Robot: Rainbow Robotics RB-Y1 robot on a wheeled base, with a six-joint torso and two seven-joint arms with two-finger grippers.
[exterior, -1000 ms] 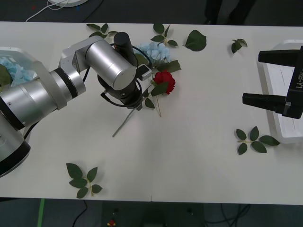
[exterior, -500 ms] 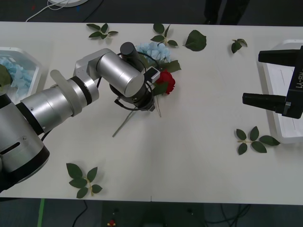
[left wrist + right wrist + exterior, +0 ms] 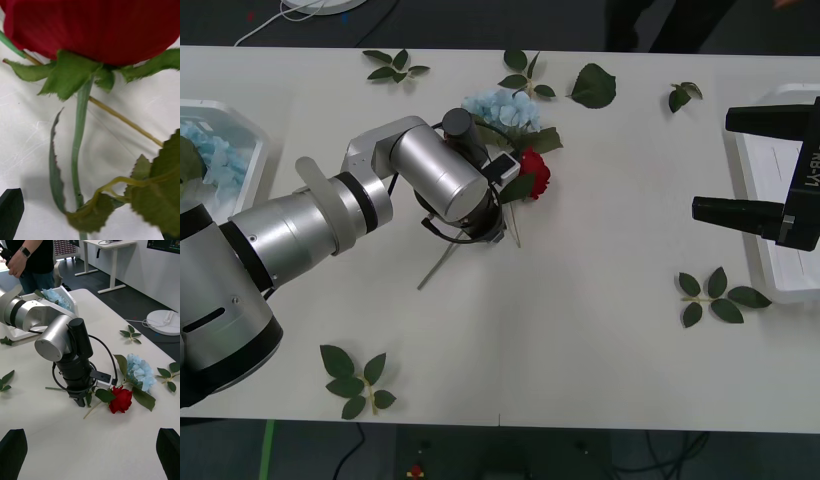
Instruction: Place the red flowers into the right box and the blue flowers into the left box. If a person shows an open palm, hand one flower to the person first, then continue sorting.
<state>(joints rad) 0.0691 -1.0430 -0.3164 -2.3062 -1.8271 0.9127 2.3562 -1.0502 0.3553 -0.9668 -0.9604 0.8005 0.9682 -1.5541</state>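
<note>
- The left gripper (image 3: 80,402) is seen low over the middle of the white counter (image 3: 580,350), pointed straight down at the stem of a red rose (image 3: 530,172).
- From the left wrist camera, the rose (image 3: 90,26) is seen at close range, its green stem (image 3: 78,146) running between the two black fingers (image 3: 11,210); the fingers are spread apart, one at each corner, and nothing is gripped.
- The rose is found lying flat on the counter, its head just beside a pale blue hydrangea (image 3: 502,108), with leaves of the two overlapping.
- In the right wrist view the same pair is shown: rose (image 3: 120,400) nearer, hydrangea (image 3: 140,372) touching behind it.
- The right gripper (image 3: 755,170) is held well off to the right, over the edge of the right box (image 3: 770,200), a white tray; its black fingers are held wide apart and empty.
- The left box (image 3: 240,125) is spotted at the far left edge of the counter, with blue flowers (image 3: 208,150) already lying inside it.
- Loose leaf sprigs (image 3: 720,295) are scattered about the counter: one near the right box, one at the front left, several along the far edge.
</note>
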